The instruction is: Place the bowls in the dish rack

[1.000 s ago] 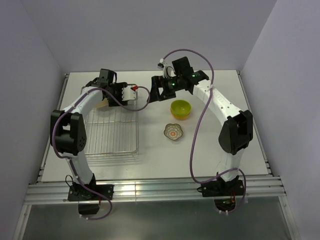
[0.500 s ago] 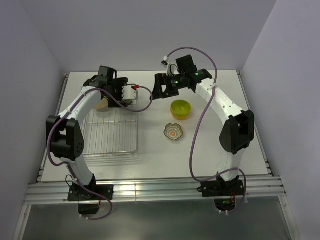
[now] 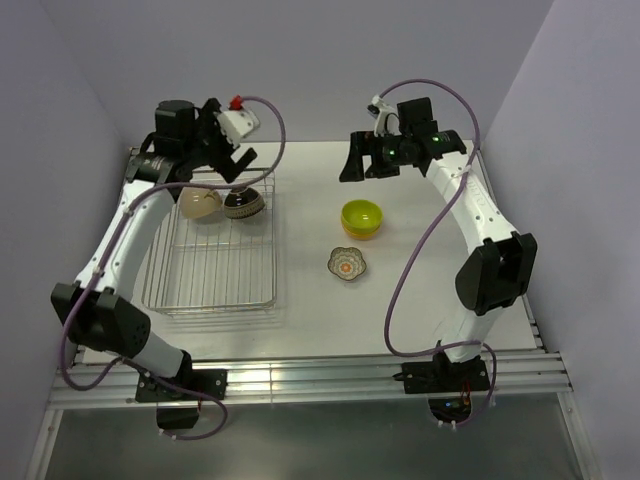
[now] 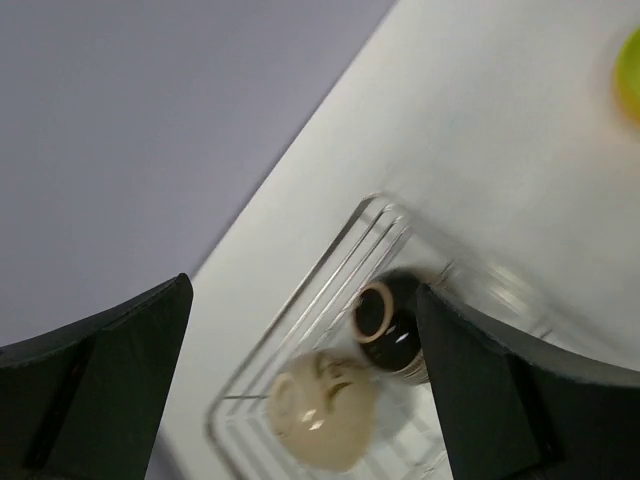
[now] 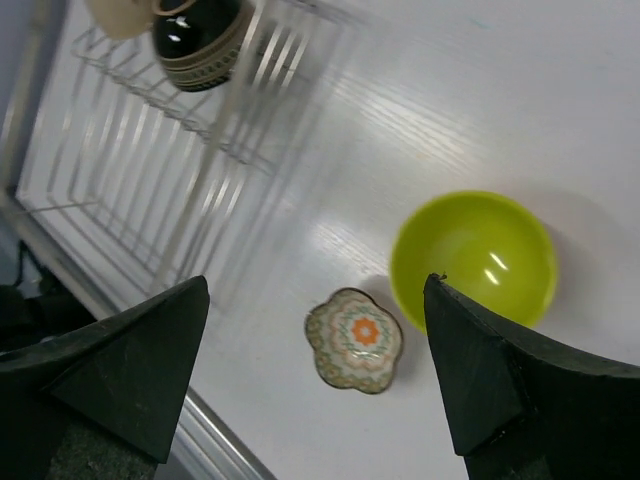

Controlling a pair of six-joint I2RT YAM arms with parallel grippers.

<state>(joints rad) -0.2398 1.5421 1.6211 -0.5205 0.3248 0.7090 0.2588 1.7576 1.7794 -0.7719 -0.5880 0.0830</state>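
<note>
Wide and empty, the left gripper (image 4: 302, 290) hangs over the white bowl (image 4: 320, 410) and brown bowl (image 4: 392, 328) in the rack (image 3: 274, 262); the right gripper (image 5: 316, 280), equally wide, over the green bowl (image 5: 473, 258) and patterned bowl (image 5: 354, 338).

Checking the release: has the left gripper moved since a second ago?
Yes. The left gripper has risen and drawn back toward the far wall, clear of the dish rack's far end, jaws open.

No readable text – no labels, brands, numbers (any view).
</note>
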